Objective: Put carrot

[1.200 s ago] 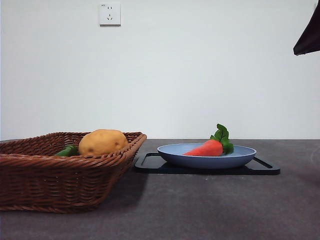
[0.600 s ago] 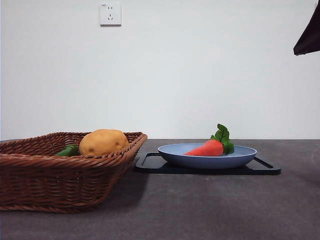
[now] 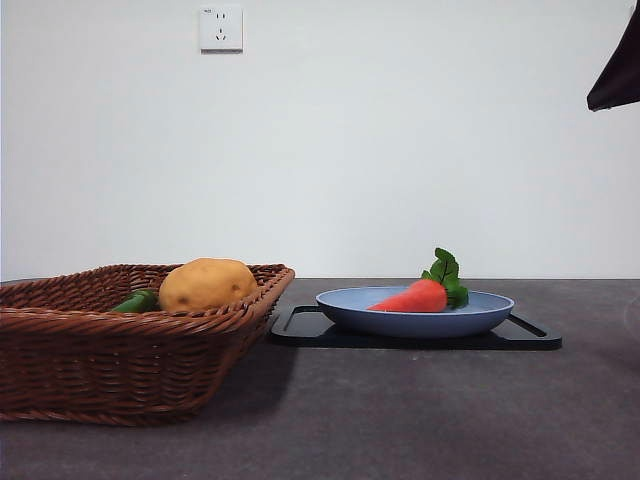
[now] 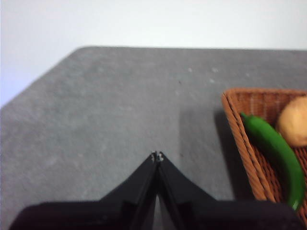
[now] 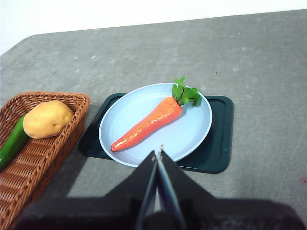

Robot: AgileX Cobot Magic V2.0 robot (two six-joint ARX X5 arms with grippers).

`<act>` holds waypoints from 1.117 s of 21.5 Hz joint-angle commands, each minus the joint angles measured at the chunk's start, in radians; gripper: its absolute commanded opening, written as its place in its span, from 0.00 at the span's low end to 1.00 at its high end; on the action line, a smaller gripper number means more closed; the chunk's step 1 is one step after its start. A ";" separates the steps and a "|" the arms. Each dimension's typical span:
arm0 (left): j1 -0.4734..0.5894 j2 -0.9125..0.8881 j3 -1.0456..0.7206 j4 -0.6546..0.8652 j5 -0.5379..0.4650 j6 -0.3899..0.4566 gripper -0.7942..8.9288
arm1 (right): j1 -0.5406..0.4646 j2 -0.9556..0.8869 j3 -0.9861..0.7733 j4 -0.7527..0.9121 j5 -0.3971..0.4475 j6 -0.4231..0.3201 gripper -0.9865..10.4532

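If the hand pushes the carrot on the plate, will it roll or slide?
The carrot is round and tapered, so it would probably roll in a curve rather than straight. The blue plate looks smooth, so sliding seems likely too. Its raised rim may stop the carrot.

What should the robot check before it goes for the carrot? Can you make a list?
1. Carrot easy to see, nothing covering it: ok.
2. Carrot lies flat on the blue plate: ok.
3. Plate sits on the dark tray: ok.
4. Right pincer open and ready: not ok, it is shut and empty, high above the table.
5. Left pincer out of the way: ok, shut over bare table beside the basket.
6. Room in the basket, with the potato and the green vegetable in it: ok.
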State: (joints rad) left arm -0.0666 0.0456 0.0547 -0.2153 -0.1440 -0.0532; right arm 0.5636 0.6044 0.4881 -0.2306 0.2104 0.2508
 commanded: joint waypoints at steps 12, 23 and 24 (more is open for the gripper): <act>0.016 -0.004 -0.021 -0.036 0.044 -0.006 0.09 | 0.007 0.002 0.010 0.014 0.005 0.011 0.10; 0.016 -0.004 -0.021 -0.036 0.044 -0.006 0.09 | -0.087 -0.194 -0.016 -0.005 0.099 -0.297 0.10; 0.016 -0.004 -0.021 -0.036 0.044 -0.006 0.09 | -0.138 -0.244 -0.043 0.004 0.090 -0.283 0.10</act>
State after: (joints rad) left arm -0.0528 0.0456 0.0406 -0.2478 -0.0963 -0.0536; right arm 0.4244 0.3576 0.4511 -0.2256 0.2951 -0.0013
